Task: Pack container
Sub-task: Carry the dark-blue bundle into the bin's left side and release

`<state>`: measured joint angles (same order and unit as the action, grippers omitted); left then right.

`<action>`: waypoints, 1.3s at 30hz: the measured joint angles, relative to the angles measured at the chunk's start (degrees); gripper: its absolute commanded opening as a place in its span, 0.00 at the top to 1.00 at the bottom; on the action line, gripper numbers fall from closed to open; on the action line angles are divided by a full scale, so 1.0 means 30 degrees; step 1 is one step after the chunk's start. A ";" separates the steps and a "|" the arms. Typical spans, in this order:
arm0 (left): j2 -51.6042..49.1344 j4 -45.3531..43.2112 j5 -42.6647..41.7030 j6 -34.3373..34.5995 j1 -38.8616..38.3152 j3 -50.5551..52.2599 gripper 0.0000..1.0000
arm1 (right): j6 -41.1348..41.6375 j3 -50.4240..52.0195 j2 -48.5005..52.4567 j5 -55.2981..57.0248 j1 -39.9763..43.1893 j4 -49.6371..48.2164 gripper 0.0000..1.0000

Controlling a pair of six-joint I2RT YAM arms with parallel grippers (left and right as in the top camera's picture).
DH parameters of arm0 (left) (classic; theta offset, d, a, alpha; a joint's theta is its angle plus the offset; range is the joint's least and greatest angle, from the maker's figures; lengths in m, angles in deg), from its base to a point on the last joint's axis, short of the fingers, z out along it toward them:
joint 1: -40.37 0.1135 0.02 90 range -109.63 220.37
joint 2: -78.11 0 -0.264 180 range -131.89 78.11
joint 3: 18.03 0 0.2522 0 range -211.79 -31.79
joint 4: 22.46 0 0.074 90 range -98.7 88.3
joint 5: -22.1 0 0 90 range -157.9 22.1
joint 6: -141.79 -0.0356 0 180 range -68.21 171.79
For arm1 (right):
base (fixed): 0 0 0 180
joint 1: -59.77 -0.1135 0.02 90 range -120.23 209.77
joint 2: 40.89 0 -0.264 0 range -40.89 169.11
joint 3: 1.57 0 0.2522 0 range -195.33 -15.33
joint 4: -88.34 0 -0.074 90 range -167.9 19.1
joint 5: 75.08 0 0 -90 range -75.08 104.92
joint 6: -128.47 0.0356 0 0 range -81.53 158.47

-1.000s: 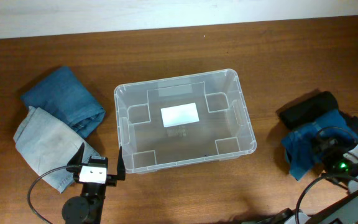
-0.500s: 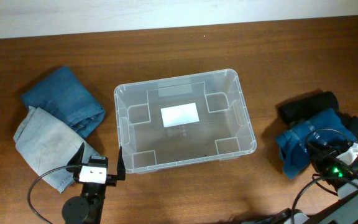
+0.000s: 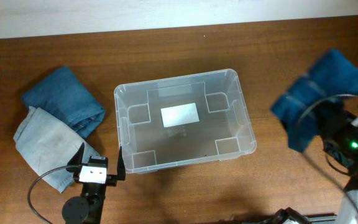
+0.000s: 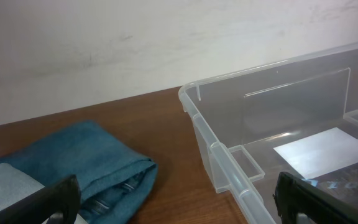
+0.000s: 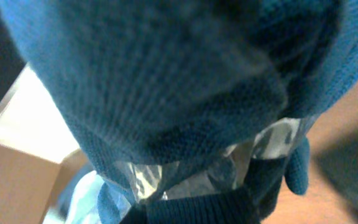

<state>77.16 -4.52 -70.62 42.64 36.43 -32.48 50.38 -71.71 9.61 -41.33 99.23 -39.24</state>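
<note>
Right of the empty container [image 3: 179, 140] at mid-tabletop [image 3: 278, 43], my right fingers clench a raised blue sweater [image 3: 319, 93] that hides them; left fingers [image 3: 120, 162] gape idle. Nothing is packed yet; the folded jeans [image 3: 64, 99] wait.

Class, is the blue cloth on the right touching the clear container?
Apart. The overhead view shows bare table between the right wall of the container and the blue cloth.
</note>
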 measured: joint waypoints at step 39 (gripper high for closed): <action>0.0000 0.0000 0.0007 0.0000 0.0000 0.0000 0.00 | 0.7715 -0.1559 1.6407 1.2298 -2.4982 -0.7548 0.01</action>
<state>77.16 -4.52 -70.60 42.64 36.43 -32.48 73.52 -76.39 58.83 -4.44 24.29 -61.89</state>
